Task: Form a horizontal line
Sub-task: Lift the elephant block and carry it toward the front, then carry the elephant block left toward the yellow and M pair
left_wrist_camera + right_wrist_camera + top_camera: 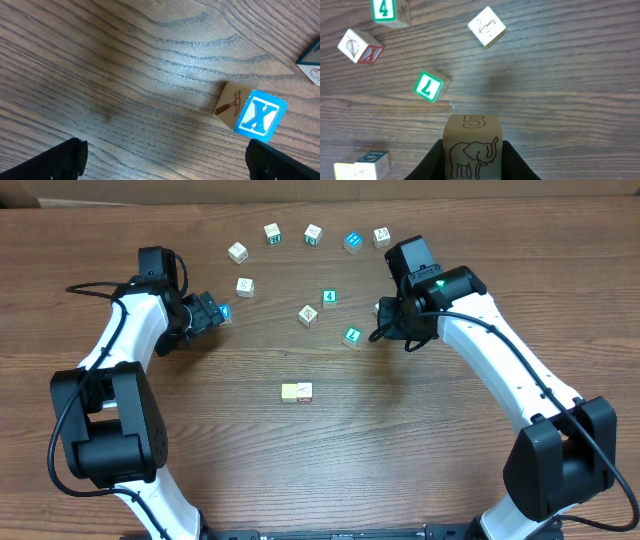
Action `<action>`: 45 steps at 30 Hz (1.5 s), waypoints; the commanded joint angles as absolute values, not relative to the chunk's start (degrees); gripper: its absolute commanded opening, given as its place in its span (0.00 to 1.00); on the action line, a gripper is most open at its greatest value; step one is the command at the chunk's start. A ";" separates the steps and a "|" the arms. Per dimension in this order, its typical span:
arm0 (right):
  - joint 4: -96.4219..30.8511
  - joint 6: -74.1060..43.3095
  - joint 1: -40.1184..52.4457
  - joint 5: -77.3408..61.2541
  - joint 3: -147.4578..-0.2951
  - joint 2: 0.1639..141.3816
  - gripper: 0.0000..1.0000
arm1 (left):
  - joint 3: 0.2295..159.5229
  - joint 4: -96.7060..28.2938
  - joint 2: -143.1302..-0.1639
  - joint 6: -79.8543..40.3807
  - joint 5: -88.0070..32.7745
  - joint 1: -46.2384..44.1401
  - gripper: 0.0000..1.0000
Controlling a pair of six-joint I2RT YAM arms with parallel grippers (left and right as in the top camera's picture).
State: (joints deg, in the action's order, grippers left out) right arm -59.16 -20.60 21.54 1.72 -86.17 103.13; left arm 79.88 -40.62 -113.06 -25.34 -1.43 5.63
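Our right gripper [472, 162] clamps a wooden cube [472, 135] marked with an elephant and "5", readable only on its wrist camera. Our left gripper [170, 160] hangs wide open beside a blue "X" cube [252, 114]. Overhead, the two grippers flank the two-cube row [297, 391], beyond it.

the elephant cube [472, 137] runs off the right wrist view's lower edge, the right gripper [472, 150] hiding its lower sides. a teal-edged cube [311, 59] is cut by the left wrist view's right edge.

A blue X cube [260, 119] rests on the brown wooden table [300, 460].
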 commanded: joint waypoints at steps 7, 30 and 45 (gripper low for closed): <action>-60.62 -22.79 23.53 1.19 -86.21 102.50 0.24 | 80.79 -40.42 -113.69 -25.30 -1.04 5.23 1.00; -55.59 -28.53 26.20 1.19 -77.95 102.56 0.25 | 80.79 -40.42 -113.69 -25.30 -1.04 5.23 0.99; -55.61 -28.51 26.20 1.39 -77.95 102.56 0.25 | 80.79 -40.42 -113.69 -25.30 -1.04 5.23 1.00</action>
State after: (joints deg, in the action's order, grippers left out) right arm -55.81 -28.29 25.98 1.30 -78.32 103.13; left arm 79.88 -40.62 -113.06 -25.34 -1.43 5.61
